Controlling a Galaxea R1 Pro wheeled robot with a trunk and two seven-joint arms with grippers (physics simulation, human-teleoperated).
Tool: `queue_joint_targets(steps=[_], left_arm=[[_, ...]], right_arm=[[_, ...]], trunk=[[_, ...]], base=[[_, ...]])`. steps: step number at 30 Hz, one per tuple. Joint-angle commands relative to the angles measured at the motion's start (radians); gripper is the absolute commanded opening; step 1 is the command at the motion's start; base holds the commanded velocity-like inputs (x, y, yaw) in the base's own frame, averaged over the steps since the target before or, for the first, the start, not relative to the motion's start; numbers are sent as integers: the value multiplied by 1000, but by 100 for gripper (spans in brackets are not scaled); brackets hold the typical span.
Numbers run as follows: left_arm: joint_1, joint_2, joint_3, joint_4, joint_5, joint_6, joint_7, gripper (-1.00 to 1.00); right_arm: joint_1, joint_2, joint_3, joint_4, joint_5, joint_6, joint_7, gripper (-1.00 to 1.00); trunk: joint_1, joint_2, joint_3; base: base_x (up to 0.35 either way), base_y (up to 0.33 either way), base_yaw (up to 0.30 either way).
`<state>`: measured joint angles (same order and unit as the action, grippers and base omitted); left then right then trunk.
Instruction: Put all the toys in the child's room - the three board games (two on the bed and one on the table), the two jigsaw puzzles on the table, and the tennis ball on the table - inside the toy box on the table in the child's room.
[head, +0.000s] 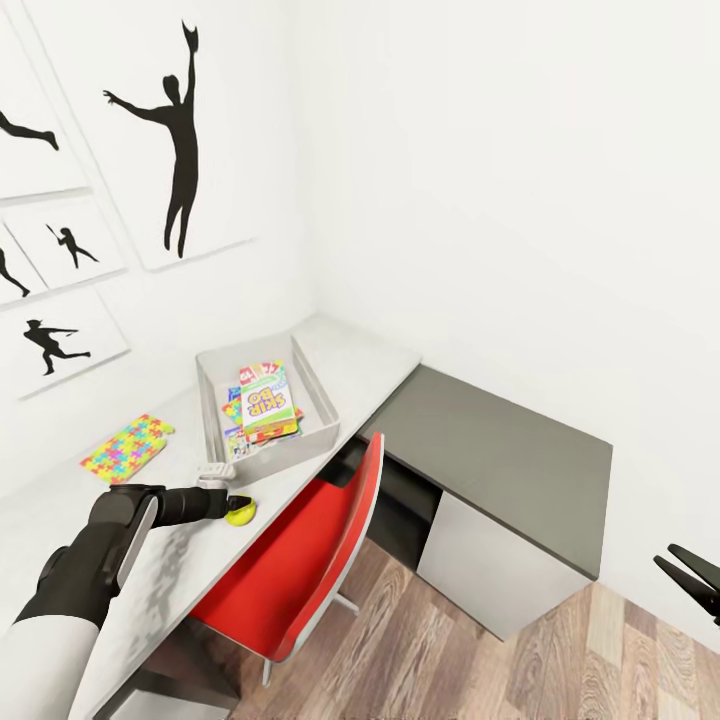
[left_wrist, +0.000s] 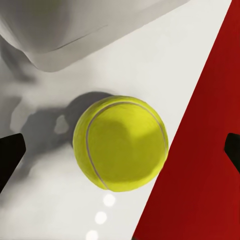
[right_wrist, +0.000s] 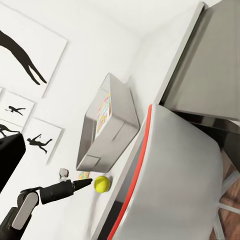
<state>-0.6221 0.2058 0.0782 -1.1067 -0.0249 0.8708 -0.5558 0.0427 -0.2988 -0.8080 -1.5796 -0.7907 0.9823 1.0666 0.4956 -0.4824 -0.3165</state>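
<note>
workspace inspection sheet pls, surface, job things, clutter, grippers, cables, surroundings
surface: light-grey table set in the room's corner, a darker side cabinet joining it.
job's things: toy box on the table with the SKIP-BO game and other coloured boxes inside; tennis ball on the table near its front edge, outside the box; one jigsaw puzzle flat on the table, outside the box.
clutter: nothing seen.
grippers: left gripper open, fingers either side of the ball, not touching it; right gripper at the head view's edge, away from the table, state unclear.
cables: nothing seen.
surroundings: red chair tucked under the table, silhouette pictures on the wall, wood floor.
</note>
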Motion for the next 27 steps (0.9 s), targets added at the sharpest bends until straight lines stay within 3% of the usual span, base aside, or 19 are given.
queue_joint_targets(steps=[1,27], left_arm=[[-1,0,2,-1,-3,6,-6,100],[-1,0,2,-3,-1,4,-6,100]], right_arm=[[0,0,0,0,-1,4,1,100],[0,0,0,0,-1,4,1,100]], trunk=[[0,-2,-3],[0,-2,-20]], base=[[0,0,0],[0,0,0]])
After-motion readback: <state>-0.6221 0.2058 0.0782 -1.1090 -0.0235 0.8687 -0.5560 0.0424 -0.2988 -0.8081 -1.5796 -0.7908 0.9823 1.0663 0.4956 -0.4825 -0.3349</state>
